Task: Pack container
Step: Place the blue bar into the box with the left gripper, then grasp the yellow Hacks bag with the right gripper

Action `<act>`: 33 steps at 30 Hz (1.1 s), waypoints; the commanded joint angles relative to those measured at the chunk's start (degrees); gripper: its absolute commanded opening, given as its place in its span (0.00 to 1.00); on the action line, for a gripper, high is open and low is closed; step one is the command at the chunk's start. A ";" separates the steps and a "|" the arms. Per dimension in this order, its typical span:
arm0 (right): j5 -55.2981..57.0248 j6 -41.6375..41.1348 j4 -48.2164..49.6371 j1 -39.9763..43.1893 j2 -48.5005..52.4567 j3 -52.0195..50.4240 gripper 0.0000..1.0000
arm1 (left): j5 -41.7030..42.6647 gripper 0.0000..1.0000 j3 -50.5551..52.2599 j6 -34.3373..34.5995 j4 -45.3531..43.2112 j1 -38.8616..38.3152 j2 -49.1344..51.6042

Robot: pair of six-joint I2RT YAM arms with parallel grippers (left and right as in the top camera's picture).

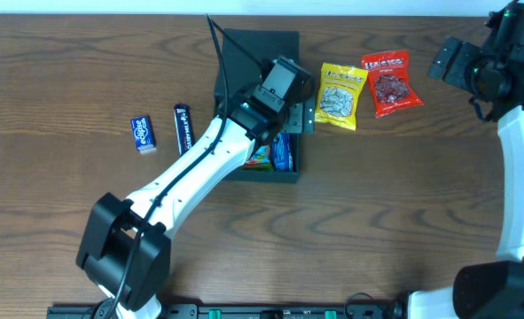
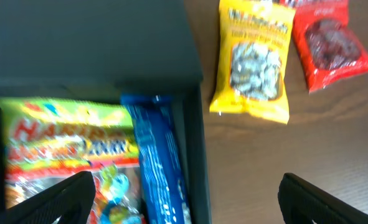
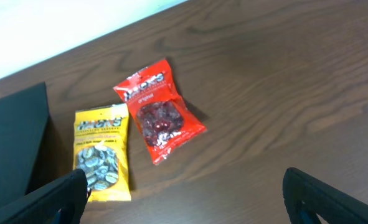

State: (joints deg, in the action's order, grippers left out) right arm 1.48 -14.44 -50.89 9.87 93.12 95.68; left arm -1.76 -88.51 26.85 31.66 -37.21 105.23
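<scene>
My left pincer [image 2: 185,202] hangs over the dark green, matte, square rigid container [image 1: 254,51], which lies on the brown wooden table [image 1: 66,221] towards its far edge, a little left of the middle. My fingers stand spread wide with nothing gripped between them. In my left wrist view, one dark fingertip sits low over the inside of the box and the other is out over bare wood, so the container's right wall runs up between the two. The flap lid stands thrown back on the far side, and the open compartment is under my wrist.

Inside the compartment lie a bright multicoloured plastic sweet packet [image 2: 65,149] and, just beside it against the right wall, a long blue glossy packet [image 2: 162,162].

To the right of the container, near it but not touching, a yellow plastic packet of seeds [image 1: 341,95] lies flat, with a red plastic snack packet [image 1: 391,82] just beside it. To the left of the container, well apart, lie a slim dark wrapped bar [image 1: 183,127] and a small blue rectangular packet [image 1: 143,134].

My right pincer [image 3: 190,199] is held above the table's far right corner, well away from the container, fingers parted wide and empty.
</scene>
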 commanded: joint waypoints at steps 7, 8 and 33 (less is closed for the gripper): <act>-9.86 -1.42 4.76 -7.63 11.56 -2.71 0.96 | -12.22 0.95 -3.41 -5.92 2.62 10.60 -12.96; -9.88 -1.73 6.16 -9.14 13.60 -2.71 0.96 | -12.17 0.95 -3.41 -6.47 2.93 12.96 -13.46; 12.04 -10.38 16.46 -25.53 36.41 -2.05 0.10 | -8.85 0.95 -3.37 -9.16 10.27 25.31 -13.57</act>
State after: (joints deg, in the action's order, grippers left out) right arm 13.41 -23.94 -32.16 -15.09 127.55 94.37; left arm -10.66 -91.72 18.98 42.00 -12.05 91.39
